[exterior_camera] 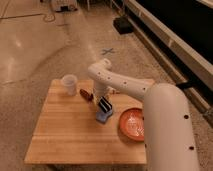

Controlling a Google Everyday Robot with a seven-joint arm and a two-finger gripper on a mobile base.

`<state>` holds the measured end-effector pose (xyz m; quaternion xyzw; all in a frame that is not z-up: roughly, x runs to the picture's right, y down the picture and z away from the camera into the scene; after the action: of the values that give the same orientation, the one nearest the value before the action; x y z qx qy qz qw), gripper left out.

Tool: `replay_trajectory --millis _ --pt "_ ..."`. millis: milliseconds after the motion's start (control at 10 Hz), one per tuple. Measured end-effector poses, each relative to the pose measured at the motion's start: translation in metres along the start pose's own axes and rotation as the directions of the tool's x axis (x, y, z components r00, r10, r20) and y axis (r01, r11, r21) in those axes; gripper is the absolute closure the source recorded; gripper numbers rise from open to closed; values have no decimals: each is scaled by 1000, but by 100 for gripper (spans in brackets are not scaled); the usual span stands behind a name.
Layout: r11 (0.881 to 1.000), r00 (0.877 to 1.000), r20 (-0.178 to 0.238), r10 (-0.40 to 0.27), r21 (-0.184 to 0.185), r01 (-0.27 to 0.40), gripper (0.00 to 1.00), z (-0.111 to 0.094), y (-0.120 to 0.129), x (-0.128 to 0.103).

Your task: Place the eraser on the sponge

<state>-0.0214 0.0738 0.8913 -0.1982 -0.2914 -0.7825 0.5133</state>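
Wooden worktop (65, 135). Blue sponge (103, 118) lies near the middle, slightly toward the right edge. Gripper (104, 104) points down directly over the sponge, its dark tip at or just above the top face. The jaws are part open; cannot tell if they are holding. The eraser cannot be made out apart from that dark tip. White arm (122, 86) reaches in from the right edge. Pale cup (69, 84) stands upright near the far left corner. A small brown object (86, 93) lies between cup and gripper. Orange plate (131, 124) sits by the right edge, just beside the sponge.
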Motion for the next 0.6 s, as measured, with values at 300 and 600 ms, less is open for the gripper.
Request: replay_trajectory --millis 300,600 --pt "1000 1000 -4 -26 -8 26 44 -1 -2 -5" --pt "999 999 -6 -52 -12 52 20 -5 -6 -11"
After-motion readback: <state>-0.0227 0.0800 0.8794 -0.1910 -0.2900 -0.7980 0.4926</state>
